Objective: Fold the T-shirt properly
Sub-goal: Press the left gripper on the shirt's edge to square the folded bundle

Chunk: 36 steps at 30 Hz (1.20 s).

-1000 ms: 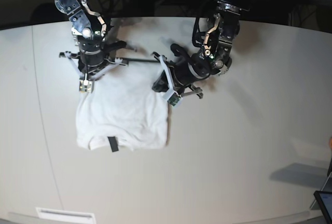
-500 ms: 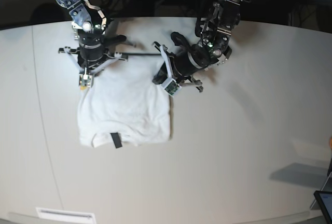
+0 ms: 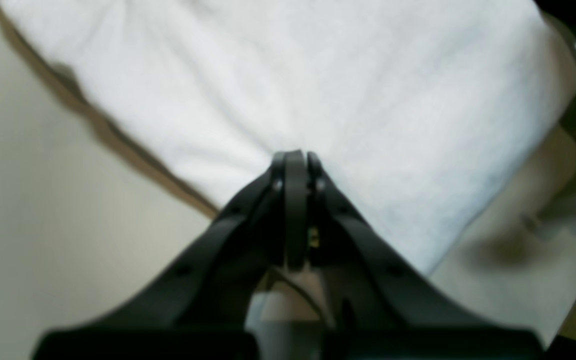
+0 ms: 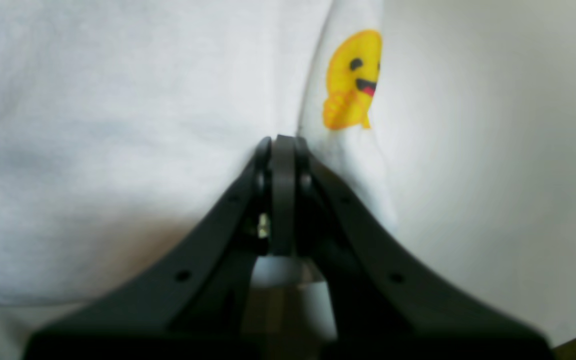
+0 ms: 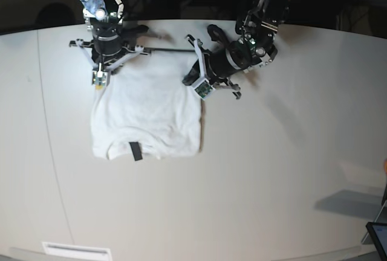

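We see the T-shirt (image 5: 145, 122) lying plain white side up on the table (image 5: 290, 170), its black neck tag (image 5: 135, 151) at the near edge and its far edge stretched between our two arms. The right gripper (image 4: 282, 142) is clamped tight on cloth at one far corner, just beside a yellow smiling-face print (image 4: 350, 80) on an underlying layer. The left gripper (image 3: 294, 156) is likewise pinched shut at the opposite far corner, though the wrist view is blurred and we judge, not see outright, that fabric sits between its jaws. Holding both corners apart keeps that edge taut and straight, which we take as preparation for carrying it over toward the tag end to make an even fold.
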{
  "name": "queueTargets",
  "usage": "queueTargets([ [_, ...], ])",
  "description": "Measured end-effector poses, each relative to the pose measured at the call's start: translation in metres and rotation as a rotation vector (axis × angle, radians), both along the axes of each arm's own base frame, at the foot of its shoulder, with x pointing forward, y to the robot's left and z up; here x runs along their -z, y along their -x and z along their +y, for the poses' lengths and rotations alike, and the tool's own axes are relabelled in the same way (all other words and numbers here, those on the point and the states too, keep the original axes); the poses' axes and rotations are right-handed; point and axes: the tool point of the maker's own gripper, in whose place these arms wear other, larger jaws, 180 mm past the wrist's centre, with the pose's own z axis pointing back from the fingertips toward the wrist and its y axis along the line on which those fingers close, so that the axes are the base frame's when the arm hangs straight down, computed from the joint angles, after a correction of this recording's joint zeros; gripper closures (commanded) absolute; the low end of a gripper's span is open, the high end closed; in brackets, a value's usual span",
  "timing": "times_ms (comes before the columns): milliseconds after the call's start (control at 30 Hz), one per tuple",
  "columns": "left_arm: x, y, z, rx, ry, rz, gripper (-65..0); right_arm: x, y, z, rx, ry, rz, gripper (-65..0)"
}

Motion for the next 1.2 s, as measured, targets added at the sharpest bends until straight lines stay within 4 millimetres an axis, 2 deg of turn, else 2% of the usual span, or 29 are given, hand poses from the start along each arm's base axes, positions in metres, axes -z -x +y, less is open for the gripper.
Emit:
queueTargets([
  [133, -0.003, 0.014, 0.004, 0.013, -0.020, 0.003, 0.0, 0.000, 0.004, 0.001, -0.003, -0.003, 0.003, 0.0],
  [467, -0.003, 0.011, 0.007, 0.023, -0.037, 0.000, 0.0, -0.001, 0.008, 0.003, -0.004, -0.015, 0.010, 0.0],
  [700, -0.005, 0.001, 0.012, 0.019, -0.061, -0.016, 0.0, -0.008, 0.024, 0.017, -0.006, -0.100, 0.071, 0.0],
  [1200, -0.007, 0.001, 0.018, 0.018, -0.110, -0.017, 0.0, -0.010, 0.015, 0.018, -0.016, -0.111, 0.075, 0.0],
])
